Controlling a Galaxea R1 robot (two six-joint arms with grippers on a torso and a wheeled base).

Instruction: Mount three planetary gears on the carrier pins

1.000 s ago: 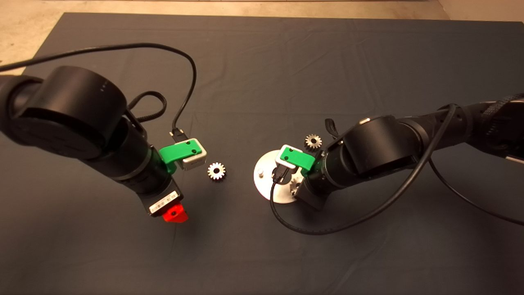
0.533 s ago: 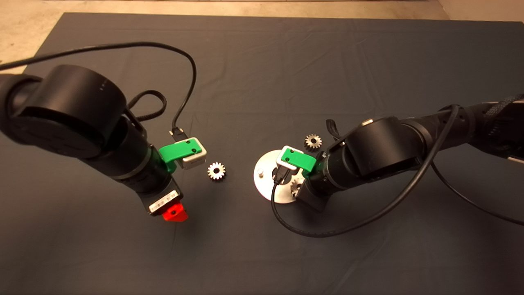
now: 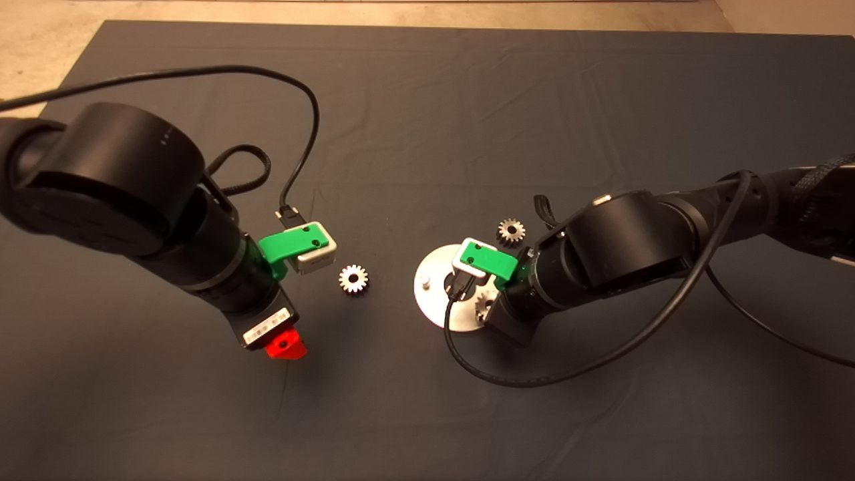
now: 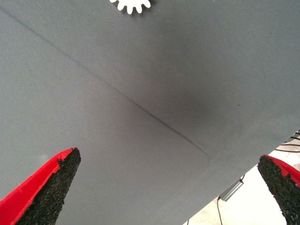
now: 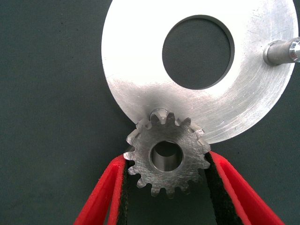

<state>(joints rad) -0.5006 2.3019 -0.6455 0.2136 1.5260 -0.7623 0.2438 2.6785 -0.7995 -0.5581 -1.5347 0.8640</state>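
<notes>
In the right wrist view my right gripper (image 5: 167, 190) is shut on a silvery planetary gear (image 5: 167, 157), gripped by its toothed rim. The gear hangs over the near edge of the round silver disc (image 5: 140, 61), and one carrier pin (image 5: 159, 115) peeks out just past its teeth, outside the bore. A second pin (image 5: 281, 50) stands at the disc's right rim. In the head view this held gear (image 3: 482, 306) sits at the disc's lower right. A loose gear (image 3: 353, 278) lies on the mat left of the disc, and another (image 3: 511, 230) lies behind it. My left gripper (image 3: 284, 347) hovers open, left of the loose gear.
A dark mat (image 3: 427, 100) covers the table, with bare floor past its far edge. Black cables loop from both wrists; the right one (image 3: 507, 381) trails across the mat in front of the disc. The left wrist view shows mat and the loose gear's teeth (image 4: 131, 4).
The right arm has barely moved, with the gear still in its fingers. The left arm has barely moved.
</notes>
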